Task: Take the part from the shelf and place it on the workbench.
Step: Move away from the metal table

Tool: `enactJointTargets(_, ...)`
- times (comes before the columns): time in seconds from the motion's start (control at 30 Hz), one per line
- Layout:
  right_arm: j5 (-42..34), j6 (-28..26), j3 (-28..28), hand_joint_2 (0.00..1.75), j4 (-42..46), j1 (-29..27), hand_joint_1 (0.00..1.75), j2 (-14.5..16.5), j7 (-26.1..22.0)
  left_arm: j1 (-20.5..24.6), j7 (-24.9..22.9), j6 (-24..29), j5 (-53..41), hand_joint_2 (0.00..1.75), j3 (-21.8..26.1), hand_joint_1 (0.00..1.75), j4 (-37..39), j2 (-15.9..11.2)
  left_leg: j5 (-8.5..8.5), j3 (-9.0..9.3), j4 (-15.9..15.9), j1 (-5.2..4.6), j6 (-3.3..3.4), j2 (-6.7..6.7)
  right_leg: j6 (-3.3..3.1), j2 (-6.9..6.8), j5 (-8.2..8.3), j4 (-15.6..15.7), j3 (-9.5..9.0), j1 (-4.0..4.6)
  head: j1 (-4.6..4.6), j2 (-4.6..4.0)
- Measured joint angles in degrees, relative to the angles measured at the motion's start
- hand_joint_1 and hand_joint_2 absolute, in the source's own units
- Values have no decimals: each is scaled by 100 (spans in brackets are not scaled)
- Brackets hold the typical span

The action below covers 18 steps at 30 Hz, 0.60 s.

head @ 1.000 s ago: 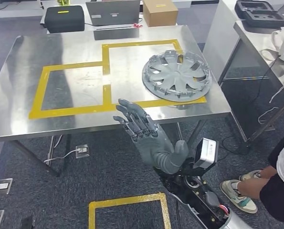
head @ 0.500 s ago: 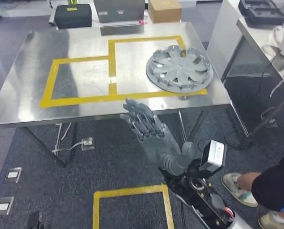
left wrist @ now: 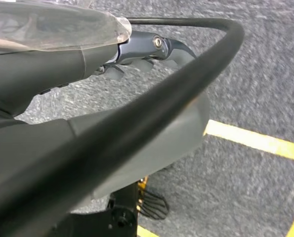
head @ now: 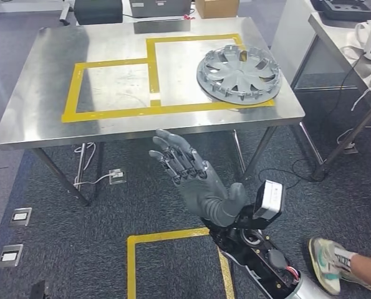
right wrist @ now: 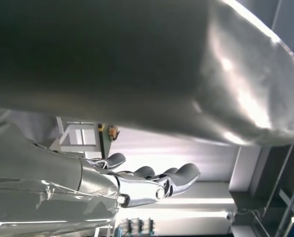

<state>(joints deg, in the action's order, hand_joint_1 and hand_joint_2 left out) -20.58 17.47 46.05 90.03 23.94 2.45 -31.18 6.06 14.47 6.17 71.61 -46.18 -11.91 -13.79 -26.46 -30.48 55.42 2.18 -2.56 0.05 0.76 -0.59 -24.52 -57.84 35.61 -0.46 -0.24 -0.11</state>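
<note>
Change: whole head view has been shifted by camera motion; the person's shoe (head: 325,265) is now seen at lower right.
Part: wheel cover (head: 239,73) is laid flat, face down, at upper right of the table (head: 42,118), over the yellow tape outline (head: 113,113).
Right hand (head: 192,177): held palm-up below the table edge, fingers apart, nothing held.
Left hand (left wrist: 152,49): lowered over the floor, nothing held.

Steel workbench (head: 42,118) carried yellow tape rectangles (head: 148,78); a grey wheel cover (head: 239,73) lay flat on its right side, overlapping the tape. A separate desk beyond the far edge held a cardboard box (head: 217,7) and possibly a laptop (head: 161,7).
</note>
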Motion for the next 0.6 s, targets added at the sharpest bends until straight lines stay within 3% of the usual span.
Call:
enactJointTargets(0.1, -1, 6, -2, 0, -25, -2, 0, -5, -7, -2, 0, 1, 0, 0, 0, 0, 0, -18, 112, -146, -4, -43, 175, 17, 17, 25, -797, -1060, 281, -5, 123, 1)
enactJointTargets(0.13, -1, 7, -2, 0, -36, -5, 0, -9, -8, -3, 0, 1, -1, 0, 0, 0, 0, -22, 149, -195, -2, -68, 213, 18, 5, 31, -950, -1381, 322, -1, 158, 1)
enactJointTargets(0.17, -1, 7, -2, 0, -50, -10, 0, -12, -10, -3, 0, 1, -2, 0, 0, 0, 0, -23, 186, -239, 0, -94, 238, 19, -19, 36, -975, -1523, 276, 6, 186, 1)
enactJointTargets(0.2, -3, 8, -2, 0, -62, -14, 0, -14, -15, -4, 0, 1, -2, 0, 0, 0, 0, -23, 221, -274, 2, -117, 252, 17, -54, 39, -888, -1447, 130, 22, 209, 1)
enactJointTargets(0.23, -6, 8, -2, 0, -70, -15, 0, -16, -21, -5, 0, 1, -3, 0, 0, 0, 0, -21, 252, -298, 2, -138, 257, 14, -104, 43, -723, -1148, -119, 52, 227, 1)
enactJointTargets(0.27, -10, 10, -2, 0, -74, -11, 0, -16, -27, -5, 0, 1, -3, 0, 0, 0, -1, -13, 281, -314, 1, -144, 257, 13, -175, 53, -570, -713, -402, 95, 244, 1)
enactJointTargets(0.33, -17, 13, -3, 0, -73, 5, 0, -16, -36, 3, 0, 1, -4, 0, 0, 0, -1, 8, 347, -345, -6, -141, 222, 15, -295, 71, -425, 68, -853, 169, 245, 1)
enactJointTargets(0.4, -19, 15, -5, 0, -70, 13, 0, -16, -38, 9, 0, 1, -5, 0, 0, 0, 0, 19, 440, -378, -35, -112, 153, 22, -332, 82, -402, 345, -961, 211, 262, 1)
enactJointTargets(0.47, -19, 15, -5, 0, -71, 14, 0, -16, -39, -2, 0, 1, -5, 0, 0, 0, 0, 19, 483, -407, -56, -112, 88, 18, -334, 59, -279, 458, -922, 199, 301, 1)
enactJointTargets(0.53, -30, 15, -5, 0, -73, 19, 0, -16, -40, -3, 0, 1, -5, 0, 0, 0, 0, 18, 159, -540, 228, -122, 51, 6, -364, 28, -119, 568, -852, 153, 276, 1)
enactJointTargets(0.6, -67, 16, -6, 0, -77, 8, 0, -16, -43, 7, 0, 1, -10, 0, 0, 0, 0, 13, -407, -775, 931, -105, 15, 2, -388, 37, 7, 580, -720, 139, 211, 1)
